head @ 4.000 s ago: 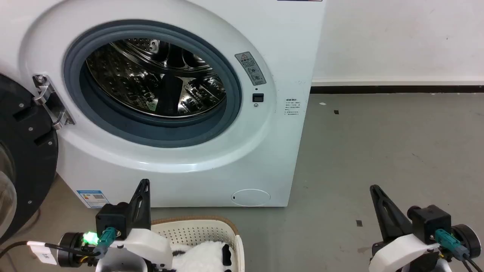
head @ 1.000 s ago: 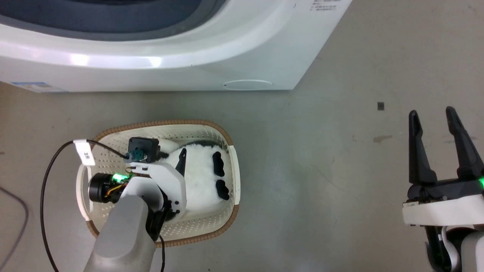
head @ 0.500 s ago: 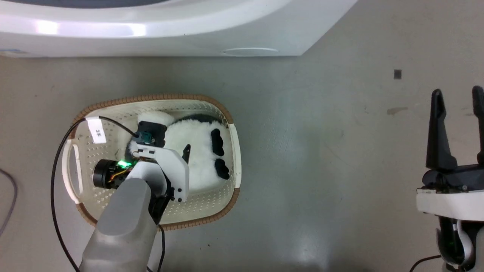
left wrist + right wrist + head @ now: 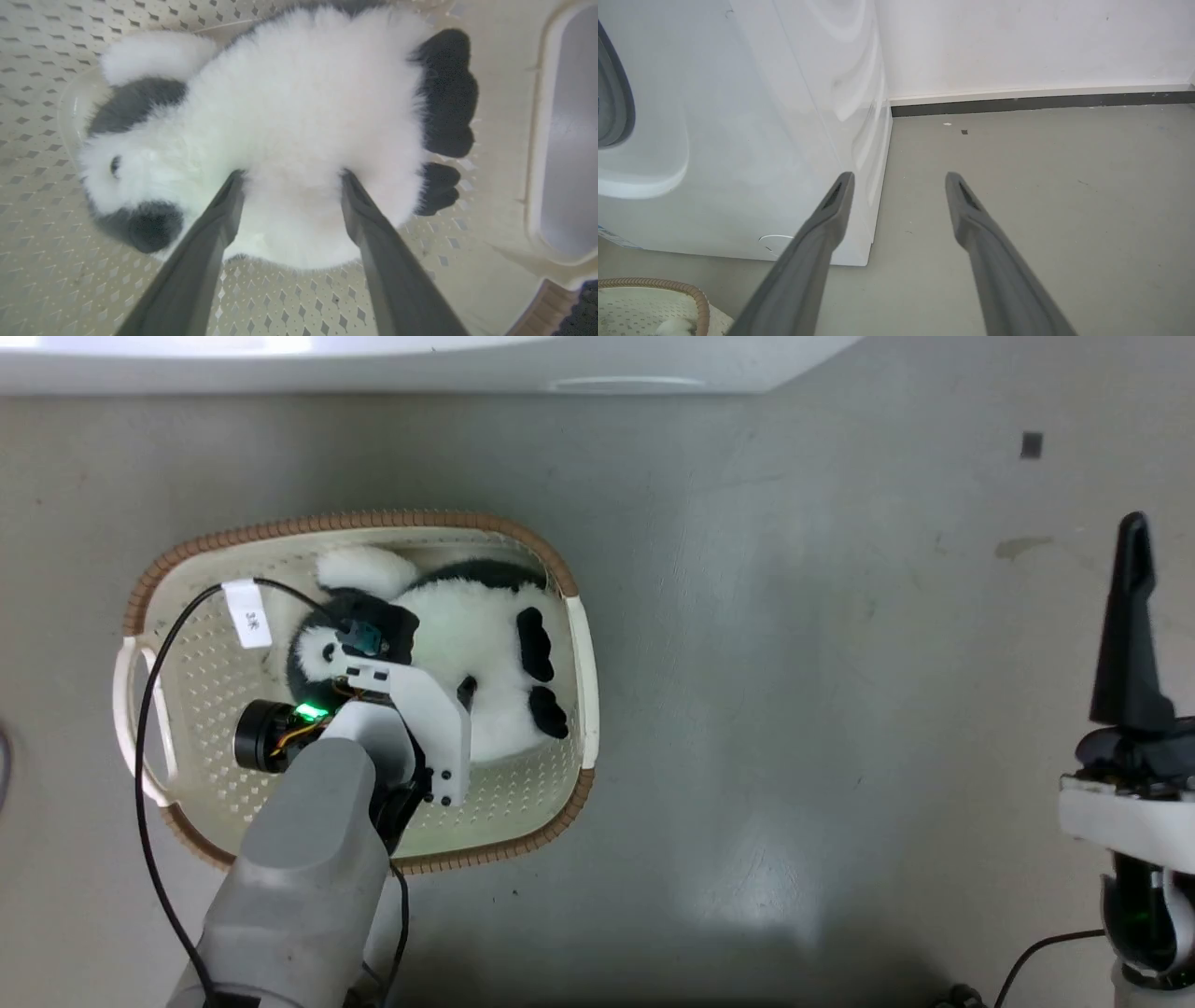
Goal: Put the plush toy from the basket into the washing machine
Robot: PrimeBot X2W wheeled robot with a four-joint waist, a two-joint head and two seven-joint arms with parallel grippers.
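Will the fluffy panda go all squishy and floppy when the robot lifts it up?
Probably squishy: the plush toy has thick fur bulging around the tips of the left tool. Likely floppy too, since its black legs splay loosely in the basket. It looks light, and fuzzy fur should grip well.

Plush toy [image 4: 485,639] is lying in the far-right part of the basket [image 4: 581,709], which is sitting on the floor [image 4: 794,663] in front of the washing machine [image 4: 373,369], left gripper [image 4: 289,176] is straddling the toy's body from above, right gripper [image 4: 899,176] is hanging well off to the right.
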